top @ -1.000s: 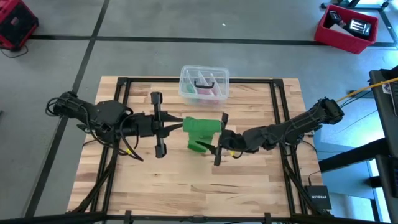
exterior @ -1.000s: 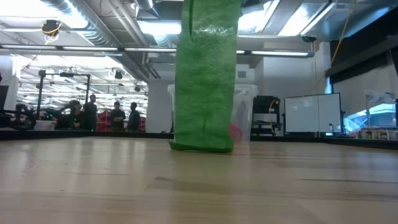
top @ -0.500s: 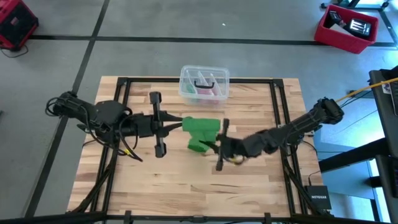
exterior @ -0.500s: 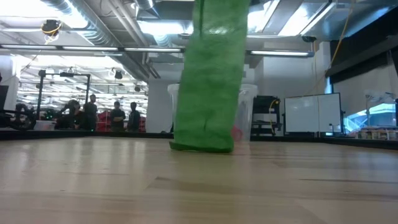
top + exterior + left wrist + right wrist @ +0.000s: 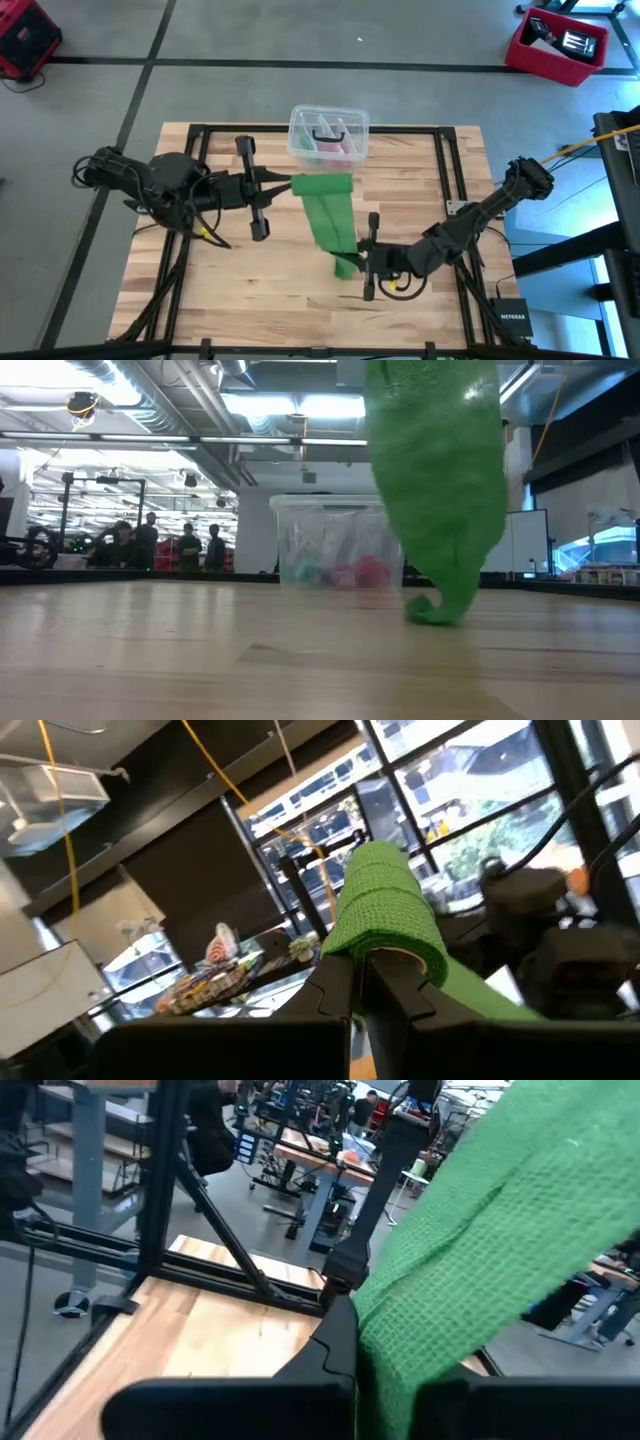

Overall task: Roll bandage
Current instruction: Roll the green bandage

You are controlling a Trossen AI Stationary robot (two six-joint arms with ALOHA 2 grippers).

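Here, bandage (image 5: 331, 218) stretched (taut) between left gripper (image 5: 279, 184), right gripper (image 5: 350, 264)

Two dark, near-black jointed arms: left arm (image 5: 165, 185) at 9 o'clock, right arm (image 5: 480, 210) at 3 o'clock. Chunky rounded joints, slim links between. Black cable bundles along each base, a short yellow wire under each wrist. Long black crossbar behind each pair of matte black, angular fingers (image 5: 395, 995).
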